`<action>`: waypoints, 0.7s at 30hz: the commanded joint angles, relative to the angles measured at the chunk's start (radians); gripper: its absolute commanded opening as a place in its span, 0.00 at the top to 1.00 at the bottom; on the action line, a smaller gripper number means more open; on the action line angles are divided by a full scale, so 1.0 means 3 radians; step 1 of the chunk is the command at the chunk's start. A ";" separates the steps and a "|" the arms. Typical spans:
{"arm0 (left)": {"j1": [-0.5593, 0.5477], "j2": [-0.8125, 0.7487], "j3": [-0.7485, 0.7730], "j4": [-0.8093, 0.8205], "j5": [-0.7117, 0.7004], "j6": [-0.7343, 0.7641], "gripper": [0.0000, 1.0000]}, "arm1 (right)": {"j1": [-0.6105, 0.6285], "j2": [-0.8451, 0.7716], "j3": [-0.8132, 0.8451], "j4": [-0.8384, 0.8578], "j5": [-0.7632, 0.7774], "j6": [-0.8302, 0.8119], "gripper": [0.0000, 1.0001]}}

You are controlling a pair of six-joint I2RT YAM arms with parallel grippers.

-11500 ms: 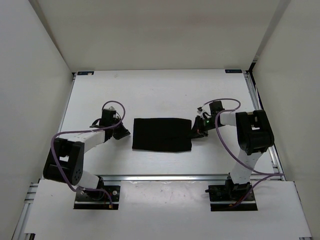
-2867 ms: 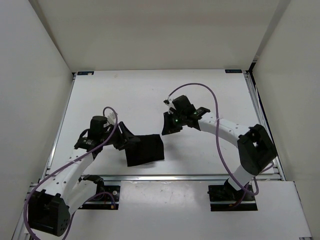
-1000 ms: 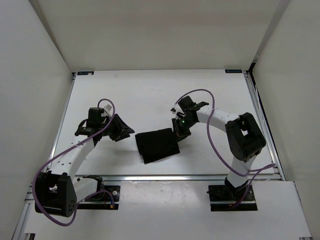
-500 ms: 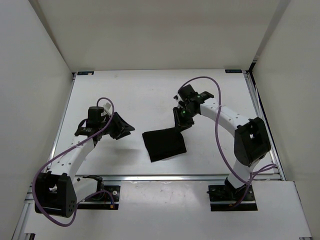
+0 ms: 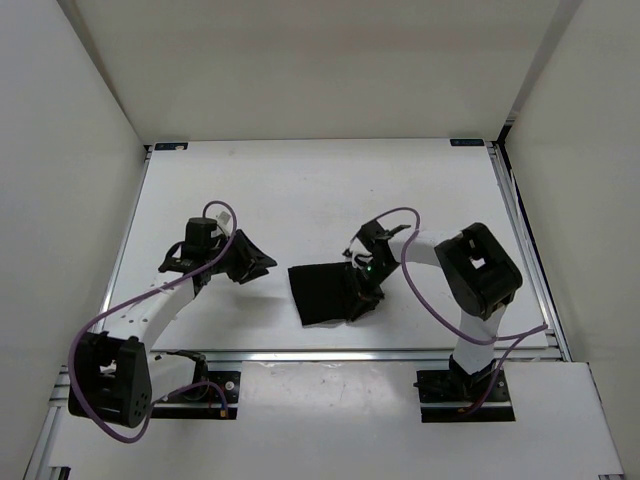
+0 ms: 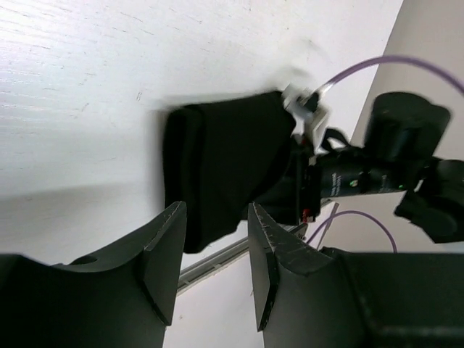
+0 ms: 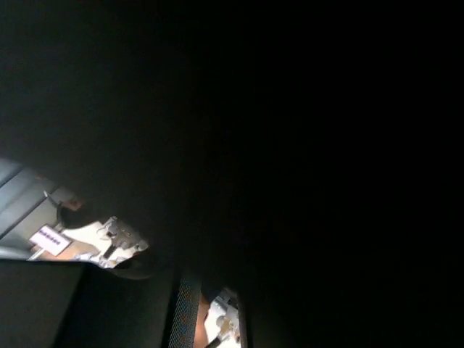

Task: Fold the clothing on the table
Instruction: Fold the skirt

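Observation:
The clothing (image 5: 322, 293) is a black fabric piece lying as a small, slightly skewed rectangle on the white table (image 5: 300, 190), near its front. My left gripper (image 5: 258, 264) hovers just left of it, open and holding nothing. In the left wrist view its fingers (image 6: 163, 254) frame the clothing (image 6: 217, 167) with a bare gap between them. My right gripper (image 5: 361, 289) is down on the clothing's right edge. The right wrist view is almost wholly dark fabric (image 7: 254, 109), so its jaws are hidden.
A silver rail (image 5: 330, 353) runs along the table's near edge, with both arm bases on its near side. White walls (image 5: 80, 150) close in the left, right and back. Purple cables (image 5: 400, 215) loop off both arms.
My right gripper lifted off the clothing's far right corner, then came down toward me onto its right edge. The clothing shifted slightly right. My left gripper edged right.

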 commanded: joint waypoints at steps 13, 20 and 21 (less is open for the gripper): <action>-0.0220 -0.0022 0.0064 0.0198 0.0067 -0.0091 0.52 | -0.0286 -0.0688 0.0727 -0.0251 0.0304 -0.0194 0.72; -0.0935 0.0330 0.0156 0.0311 0.0011 -0.0199 0.84 | -0.0307 -0.0357 0.0928 -0.0236 0.0452 -0.0194 0.72; -0.1037 0.0421 0.0151 0.0331 0.0011 -0.0189 0.85 | -0.0266 -0.0295 0.0913 -0.0231 0.0473 -0.0209 0.73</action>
